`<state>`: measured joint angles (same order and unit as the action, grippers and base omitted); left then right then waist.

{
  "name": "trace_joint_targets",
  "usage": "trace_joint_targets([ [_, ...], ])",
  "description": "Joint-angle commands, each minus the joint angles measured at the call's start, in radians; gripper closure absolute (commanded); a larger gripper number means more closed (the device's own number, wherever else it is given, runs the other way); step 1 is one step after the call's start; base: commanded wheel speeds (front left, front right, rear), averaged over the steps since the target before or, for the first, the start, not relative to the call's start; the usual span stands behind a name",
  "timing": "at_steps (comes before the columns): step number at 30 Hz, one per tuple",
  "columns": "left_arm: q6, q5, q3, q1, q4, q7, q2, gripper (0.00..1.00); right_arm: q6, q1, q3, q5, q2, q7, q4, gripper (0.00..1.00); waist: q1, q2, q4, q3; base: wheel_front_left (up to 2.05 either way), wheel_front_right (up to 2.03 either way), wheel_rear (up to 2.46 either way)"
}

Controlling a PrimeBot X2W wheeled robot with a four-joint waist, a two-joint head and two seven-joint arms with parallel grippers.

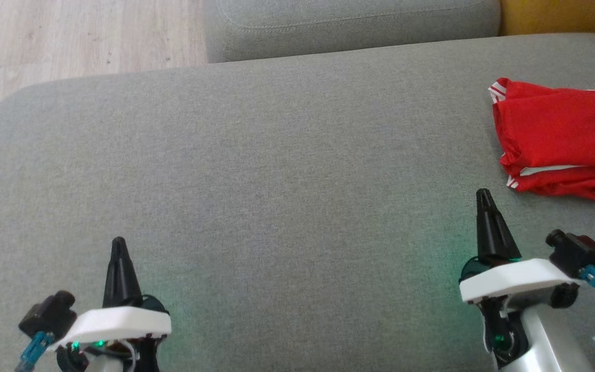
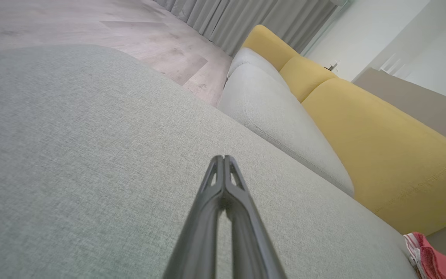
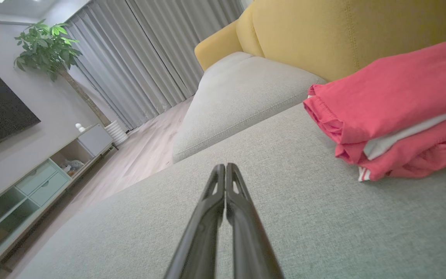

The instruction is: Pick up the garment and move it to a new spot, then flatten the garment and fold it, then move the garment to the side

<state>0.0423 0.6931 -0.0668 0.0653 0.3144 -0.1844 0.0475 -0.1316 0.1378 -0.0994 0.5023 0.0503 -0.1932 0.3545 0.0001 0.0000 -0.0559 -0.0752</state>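
Both the left hand (image 1: 118,244) and right hand (image 1: 484,195) hover closed and empty, likely because the folded garment (image 1: 561,134) lies finished beyond the right.

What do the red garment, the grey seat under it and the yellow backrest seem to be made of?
Red garment: likely a thin matt sports knit with white trim; it shows a fine mesh-like texture and soft folds. Grey seat: matt woven upholstery fabric; a heathered weave is visible. Yellow backrest: probably upholstery cloth too, smoother, with stitched seams; its weave is unclear.
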Motion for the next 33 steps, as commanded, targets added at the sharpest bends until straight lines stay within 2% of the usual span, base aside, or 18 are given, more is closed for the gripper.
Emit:
trace_joint_targets([
  [1, 0.007, 0.022, 0.015, 0.038, -0.038, 0.009, 0.001, 1.0, 0.0, 0.035, 0.003, 0.031, 0.017, 0.004, -0.039, 1.0, 0.0, 0.0, 0.001, 0.001, 0.0, 0.0, 0.0],
  [33, 0.034, 0.323, 0.071, 0.04, -0.048, 0.106, 0.001, 1.0, 0.0, 0.012, 0.053, 0.41, 0.026, 0.089, -0.064, 1.0, 0.0, 0.0, 0.019, 0.025, 0.0, 0.0, 0.0],
])
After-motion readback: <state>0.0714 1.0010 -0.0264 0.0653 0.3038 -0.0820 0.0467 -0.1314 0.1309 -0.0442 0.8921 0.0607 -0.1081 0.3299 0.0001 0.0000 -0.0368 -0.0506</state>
